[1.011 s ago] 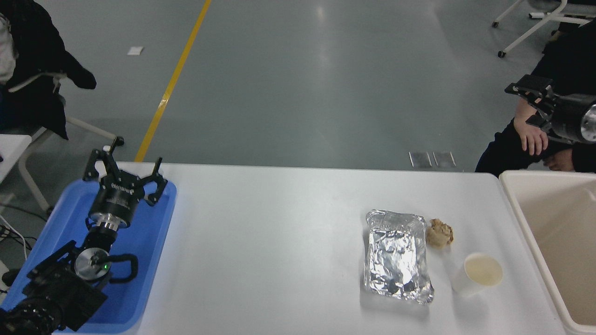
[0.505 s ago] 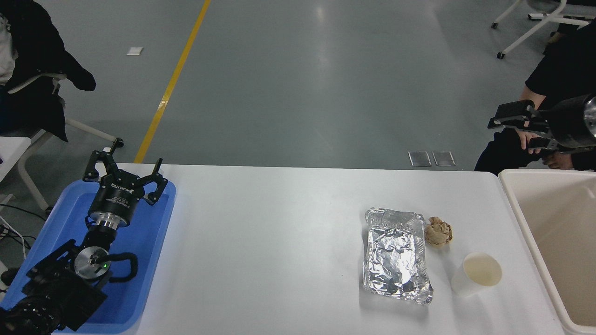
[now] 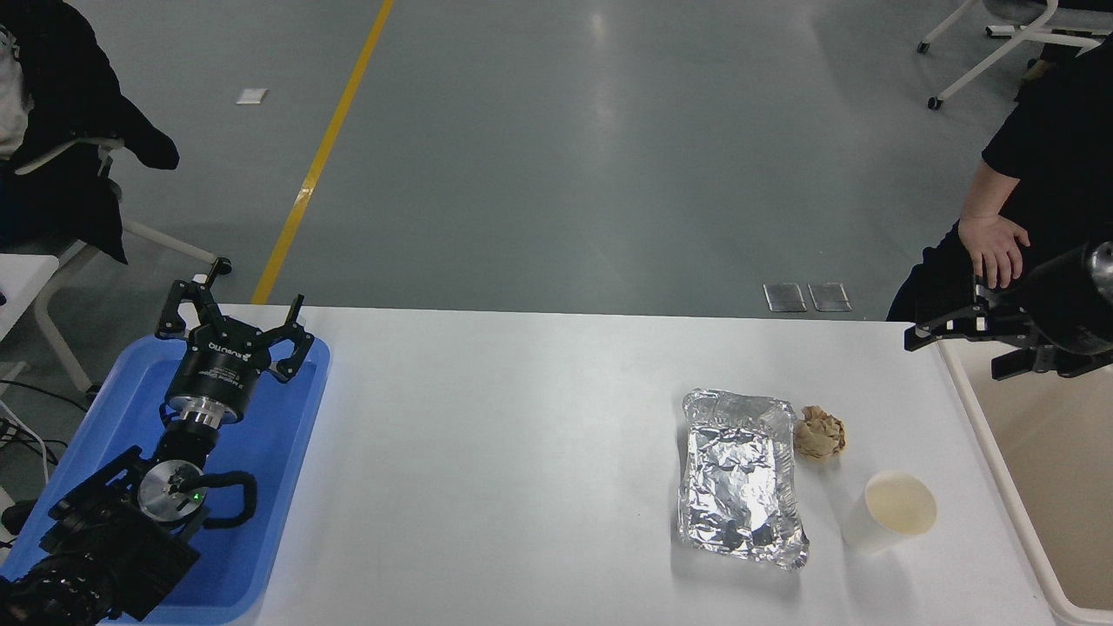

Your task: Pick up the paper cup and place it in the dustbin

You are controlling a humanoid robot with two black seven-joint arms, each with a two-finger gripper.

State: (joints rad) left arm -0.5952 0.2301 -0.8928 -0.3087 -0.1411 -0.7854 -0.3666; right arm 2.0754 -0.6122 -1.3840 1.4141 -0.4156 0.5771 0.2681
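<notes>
Nothing of the task looks done yet: the paper cup [image 3: 889,513] stands upright on the tabletop [image 3: 522,452] at about four o'clock, just beside the foil tray [image 3: 739,478] with a crumpled brown paper ball [image 3: 819,434] close by, and the dustbin [image 3: 991,452] sits at the right edge. The right gripper [image 3: 952,339] hovers at three o'clock over the bin's far corner, well apart from the cup, its jaws spread and empty. Approach, grasp, carry and drop all remain; the left gripper [image 3: 233,326] rests over the blue tray [image 3: 287,487] at eight o'clock, jaws apart, holding nothing.
</notes>
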